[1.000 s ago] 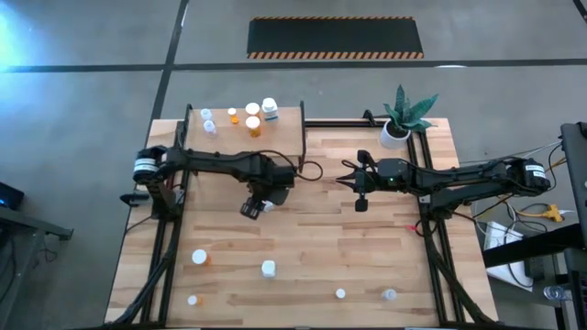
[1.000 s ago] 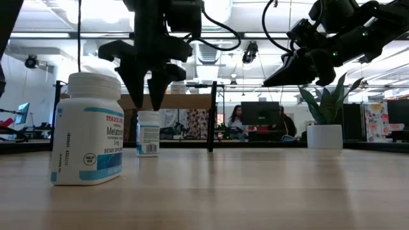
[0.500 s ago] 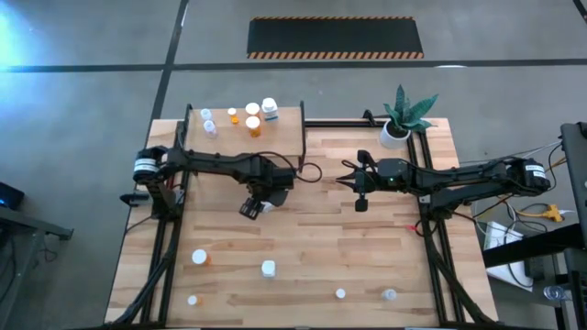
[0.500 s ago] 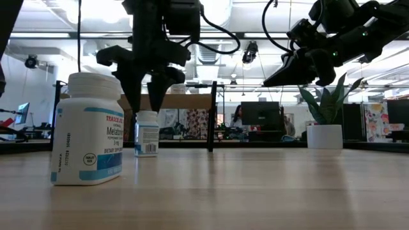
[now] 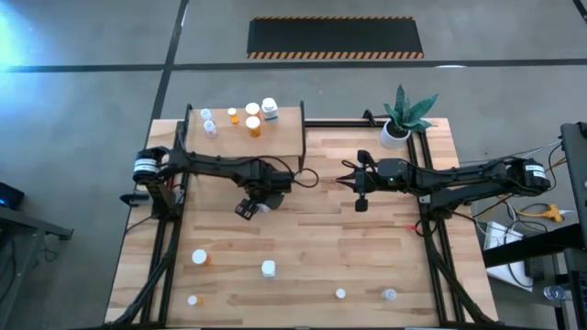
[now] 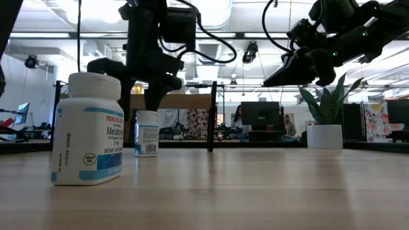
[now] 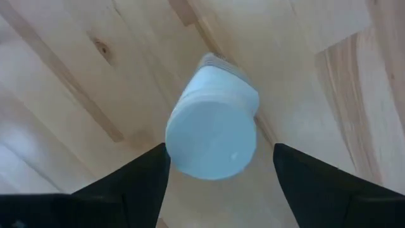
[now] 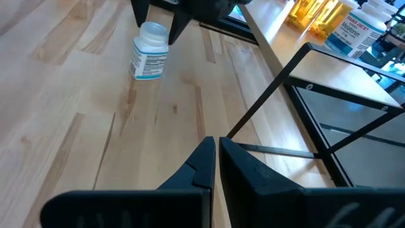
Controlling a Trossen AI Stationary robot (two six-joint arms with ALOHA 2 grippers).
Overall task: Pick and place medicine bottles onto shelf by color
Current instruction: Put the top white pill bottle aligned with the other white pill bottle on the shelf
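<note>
From above, the left gripper [image 5: 248, 207] hangs over the middle of the table [image 5: 312, 247], its fingers spread wide on either side of a small white-capped bottle [image 5: 262, 206] standing on the planks just off the shelf's [image 5: 284, 137] near edge. The shelf sits at the table's far left corner and carries orange bottles [image 5: 252, 125] and pale ones [image 5: 270, 108]. The right gripper [image 5: 347, 180] waits above the table's centre, fingers pressed together. More bottles [image 5: 268, 269] are scattered along the near edge, and a potted plant [image 5: 400, 121] stands at the far right corner. At table height, the left gripper's fingers [image 6: 152, 96] hang just above the cap of the small bottle [image 6: 147, 133], not touching it; a larger white bottle [image 6: 87, 130] stands close to the camera. The left wrist view looks down on the white cap [image 7: 212, 140] between the two released fingers. The right wrist view shows its own clenched fingers [image 8: 212, 161] and the bottle [image 8: 149, 50] standing upright beyond.
</note>
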